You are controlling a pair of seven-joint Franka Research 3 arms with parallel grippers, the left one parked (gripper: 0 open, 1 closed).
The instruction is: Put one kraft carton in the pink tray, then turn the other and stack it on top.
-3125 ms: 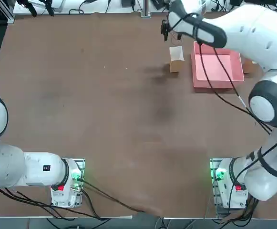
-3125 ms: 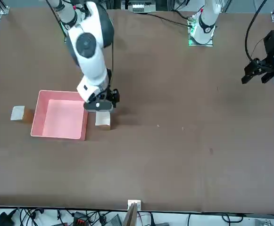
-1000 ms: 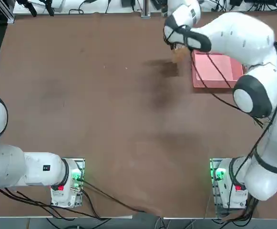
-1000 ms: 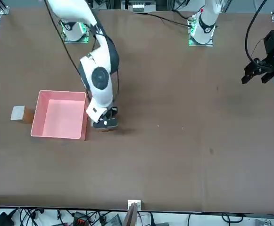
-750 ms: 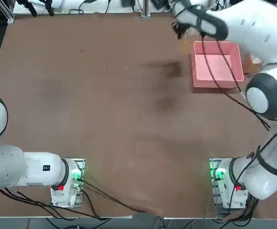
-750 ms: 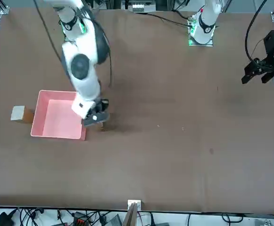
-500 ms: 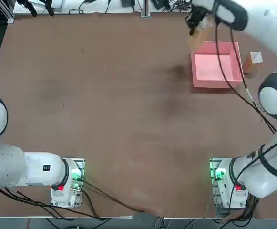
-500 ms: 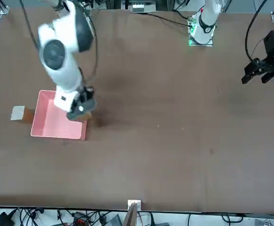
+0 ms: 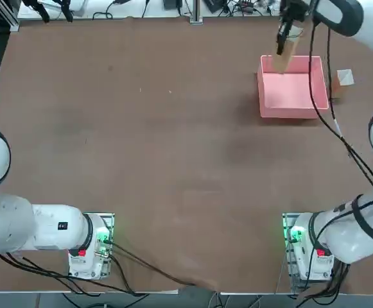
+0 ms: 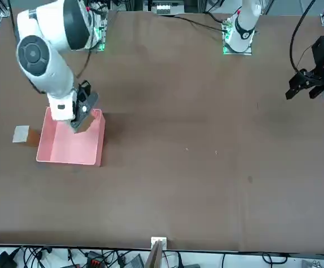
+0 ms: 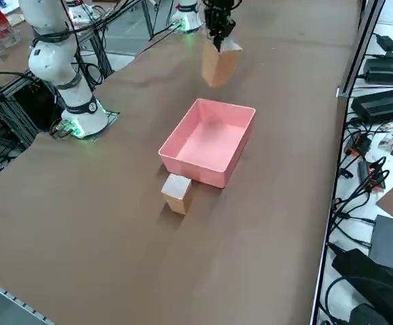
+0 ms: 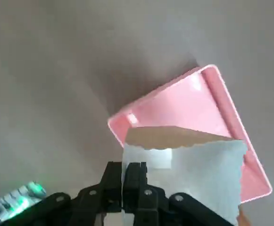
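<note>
Since the earlier frame we have lifted one kraft carton off the desk, our right gripper pinching its top edge above the pink tray's far rim; it looks light, stiff and crushable, while the other carton waits beside the tray.

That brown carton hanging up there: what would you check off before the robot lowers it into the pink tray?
1. Right gripper shut on the held brown kraft carton: ok.
2. Carton lifted clear of the table: ok.
3. Square pale pink tray has nothing in it: ok.
4. Carton centred over the tray: not ok; it hangs near one corner.
5. Second small kraft carton outside the tray, beside its wall: ok.
6. Carton held level: cannot tell.
</note>
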